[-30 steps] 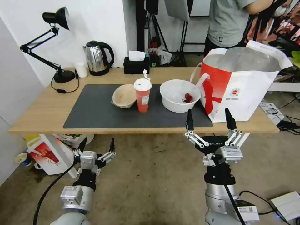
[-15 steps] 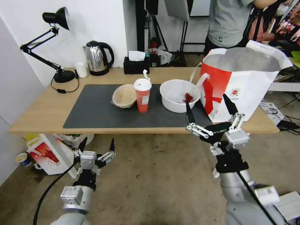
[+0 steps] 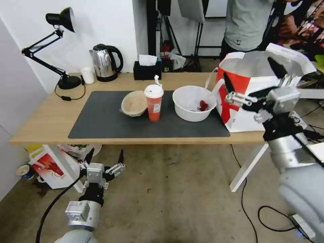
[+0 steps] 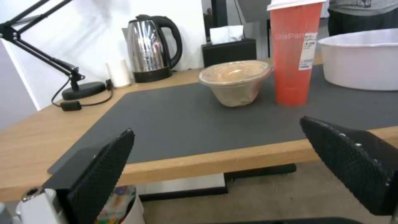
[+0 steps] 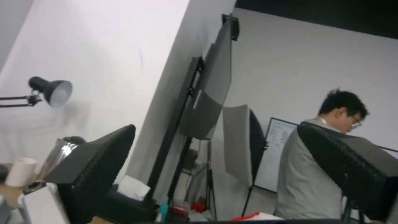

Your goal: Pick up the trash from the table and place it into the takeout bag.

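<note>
The right gripper (image 3: 251, 76) hung spread wide and empty in front of the takeout bag (image 3: 256, 101), level with its open, foil-lined mouth. To that gripper's left on the table (image 3: 40, 125), the white plastic bowl (image 3: 194, 103) held a few red scraps (image 3: 203, 105). Farther left stood the lidded red cup (image 3: 154, 102), and just beyond it the beige pulp bowl (image 3: 134, 103), upright on its base. The left gripper (image 3: 104, 158) waited in front of the table edge, fingers apart, holding nothing.
</note>
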Available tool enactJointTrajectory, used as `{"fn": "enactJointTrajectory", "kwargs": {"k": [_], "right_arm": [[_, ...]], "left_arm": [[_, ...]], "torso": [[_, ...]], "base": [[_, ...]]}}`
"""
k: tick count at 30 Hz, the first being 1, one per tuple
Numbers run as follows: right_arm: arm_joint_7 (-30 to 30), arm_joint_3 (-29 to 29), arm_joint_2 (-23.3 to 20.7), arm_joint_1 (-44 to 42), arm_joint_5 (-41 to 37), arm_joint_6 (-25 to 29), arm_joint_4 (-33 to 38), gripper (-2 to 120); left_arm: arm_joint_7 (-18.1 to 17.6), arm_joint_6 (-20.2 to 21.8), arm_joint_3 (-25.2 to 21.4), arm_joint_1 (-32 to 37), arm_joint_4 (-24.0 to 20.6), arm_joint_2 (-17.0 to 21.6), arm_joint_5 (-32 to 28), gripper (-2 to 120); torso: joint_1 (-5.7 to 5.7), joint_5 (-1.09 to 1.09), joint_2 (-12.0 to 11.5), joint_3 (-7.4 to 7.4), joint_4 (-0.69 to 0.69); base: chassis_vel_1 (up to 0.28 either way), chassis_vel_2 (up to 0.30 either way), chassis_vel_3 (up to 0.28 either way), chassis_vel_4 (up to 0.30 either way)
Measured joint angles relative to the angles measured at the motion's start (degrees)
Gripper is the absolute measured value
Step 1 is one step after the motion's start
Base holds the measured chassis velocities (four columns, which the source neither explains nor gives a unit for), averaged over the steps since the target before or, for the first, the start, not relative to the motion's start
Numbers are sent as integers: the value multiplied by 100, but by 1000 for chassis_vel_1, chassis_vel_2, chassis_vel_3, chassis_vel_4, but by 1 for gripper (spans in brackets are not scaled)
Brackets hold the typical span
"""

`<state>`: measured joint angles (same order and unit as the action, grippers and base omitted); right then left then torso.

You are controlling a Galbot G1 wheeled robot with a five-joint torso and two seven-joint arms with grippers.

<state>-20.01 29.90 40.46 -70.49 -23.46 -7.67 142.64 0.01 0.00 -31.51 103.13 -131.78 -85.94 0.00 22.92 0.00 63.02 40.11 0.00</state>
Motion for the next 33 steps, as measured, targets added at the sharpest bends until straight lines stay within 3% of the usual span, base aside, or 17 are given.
{"fn": "enactJointTrajectory", "kwargs": {"k": [9,17,21,27,33], "right_arm": [[706,-31,-439,259,-375,269,-237,100],[1139,-318,-1302,719,-646,314,-314,100],[1238,-269,-1865,963,-1068,-593,32,100],[1610,-206,-2378,1247,-1805,-771,67,100],[2551,-204,-2824,1278,-2293,-812,-147,100]], "left_arm": [[0,0,0,0,0,0,0,100],[0,0,0,0,0,0,0,100],[0,0,0,0,0,0,0,100],[-1,0,0,0,0,0,0,100],[-1,0,0,0,0,0,0,100]], "torso": [[0,1,0,0,1],[0,-1,0,0,1],[-1,-2,0,-1,-1],[0,-1,0,-1,0],[0,1,0,-1,0]], "base": [[0,0,0,0],[0,0,0,0],[0,0,0,0],[0,0,0,0],[0,0,0,0]]}}
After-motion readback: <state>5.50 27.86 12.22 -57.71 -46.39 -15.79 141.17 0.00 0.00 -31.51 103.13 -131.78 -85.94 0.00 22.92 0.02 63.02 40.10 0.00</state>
